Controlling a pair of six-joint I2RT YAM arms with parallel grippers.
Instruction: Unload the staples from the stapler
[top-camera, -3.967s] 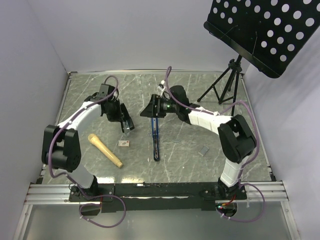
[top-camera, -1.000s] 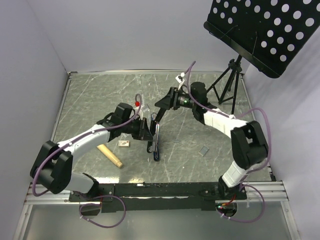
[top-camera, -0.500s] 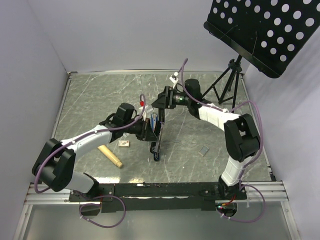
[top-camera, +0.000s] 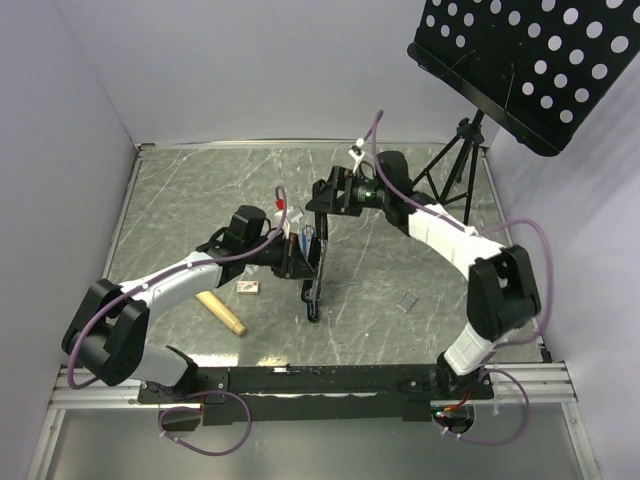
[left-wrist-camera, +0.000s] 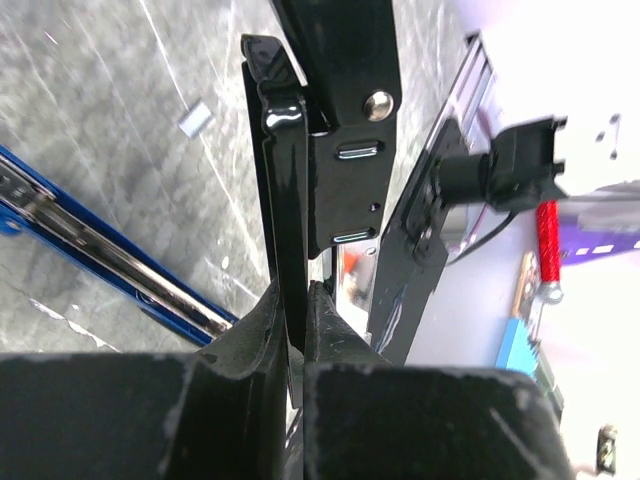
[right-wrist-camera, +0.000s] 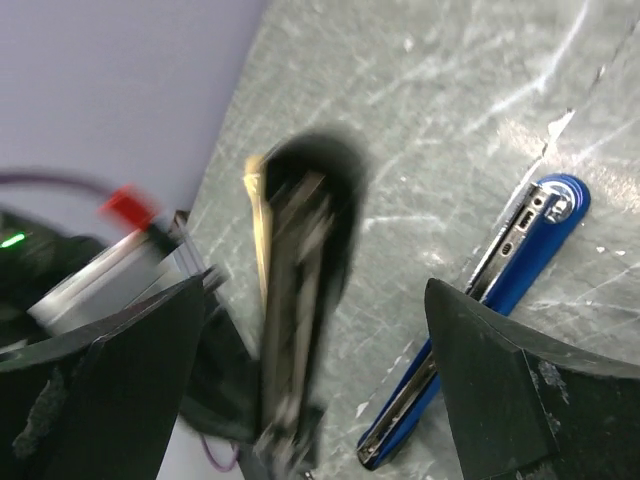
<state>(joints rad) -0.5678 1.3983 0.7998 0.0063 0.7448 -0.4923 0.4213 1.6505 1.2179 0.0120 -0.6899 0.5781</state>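
The left arm stretches low toward centre over the marbled grey counter (top-camera: 180, 185), its left end effector (left-wrist-camera: 295, 300) pinched tight on a thin glossy blade of the black stapler (left-wrist-camera: 345, 130). The right arm arcs in from the far right, the right end effector (top-camera: 322, 197) spread wide, gripping nothing, just above that stapler. A slim blue stapler (right-wrist-camera: 505, 285) lies opened flat beneath; the staples (top-camera: 408, 299), a small silvery-grey strip, rest well to its right.

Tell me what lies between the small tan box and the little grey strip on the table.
The near end of the blue stapler, as the top external view shows.
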